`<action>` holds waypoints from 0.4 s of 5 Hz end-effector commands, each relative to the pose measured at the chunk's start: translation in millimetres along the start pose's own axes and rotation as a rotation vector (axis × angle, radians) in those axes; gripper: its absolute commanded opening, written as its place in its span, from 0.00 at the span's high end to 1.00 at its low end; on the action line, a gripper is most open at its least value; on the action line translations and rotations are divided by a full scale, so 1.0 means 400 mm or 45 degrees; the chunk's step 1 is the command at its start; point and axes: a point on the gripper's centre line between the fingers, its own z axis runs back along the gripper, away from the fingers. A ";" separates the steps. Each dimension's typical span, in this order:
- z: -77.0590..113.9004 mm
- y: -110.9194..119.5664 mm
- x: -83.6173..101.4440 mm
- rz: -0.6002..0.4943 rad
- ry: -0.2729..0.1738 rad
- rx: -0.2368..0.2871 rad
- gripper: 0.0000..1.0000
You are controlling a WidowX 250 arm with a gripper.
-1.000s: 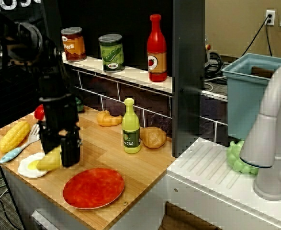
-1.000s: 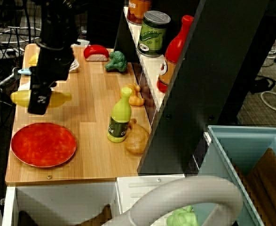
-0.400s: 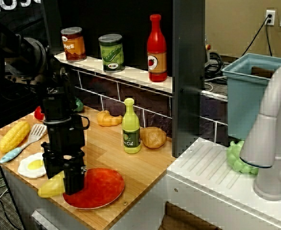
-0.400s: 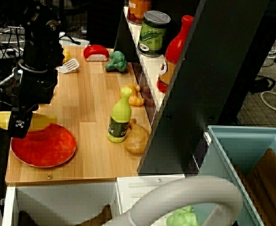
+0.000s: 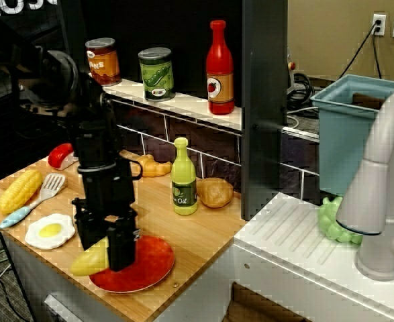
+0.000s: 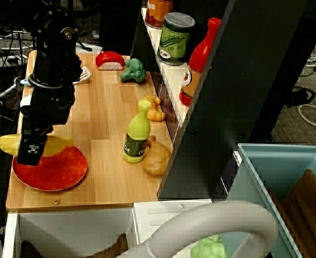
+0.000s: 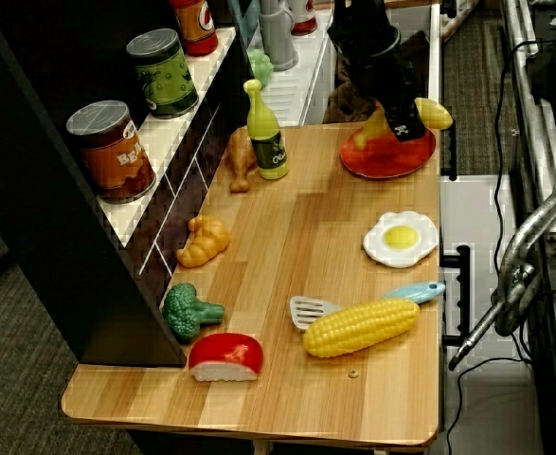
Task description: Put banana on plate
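- Wooden countertop (image 7: 287, 246) runs beside a dark tiled wall with a white shelf, and a white sink unit with a grey faucet (image 5: 378, 194) stands at its far end.
- On the shelf stand an orange-labelled can (image 5: 103, 62), a green can (image 5: 156, 74) and a red sauce bottle (image 5: 220, 67).
- The black gripper (image 5: 107, 247) hangs over the near edge of the plate (image 5: 150, 265) — its jaws are closed on the banana (image 5: 89, 260), which it holds across its middle.
- The banana lies roughly level in the grip, one end jutting past the plate's rim and off the counter edge, the other over the red-orange surface; whether it touches the plate cannot be told.
- Just beside the plate lies the fried egg (image 7: 401, 238); farther along are the corn cob (image 7: 361, 327) and a spatula (image 7: 353, 303) with a blue handle, touching each other.
- Near the wall stand an olive-oil bottle (image 5: 184, 178) and a brown roast piece (image 5: 215, 192), with a croissant (image 7: 203, 241) farther along.
- At the counter's other end sit the broccoli (image 7: 188, 311) and a red-and-white piece (image 7: 225, 356) — close together.
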 end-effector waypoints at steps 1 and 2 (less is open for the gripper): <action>-0.011 0.016 0.032 0.053 -0.029 0.058 0.55; -0.026 0.024 0.024 0.072 -0.006 0.061 0.00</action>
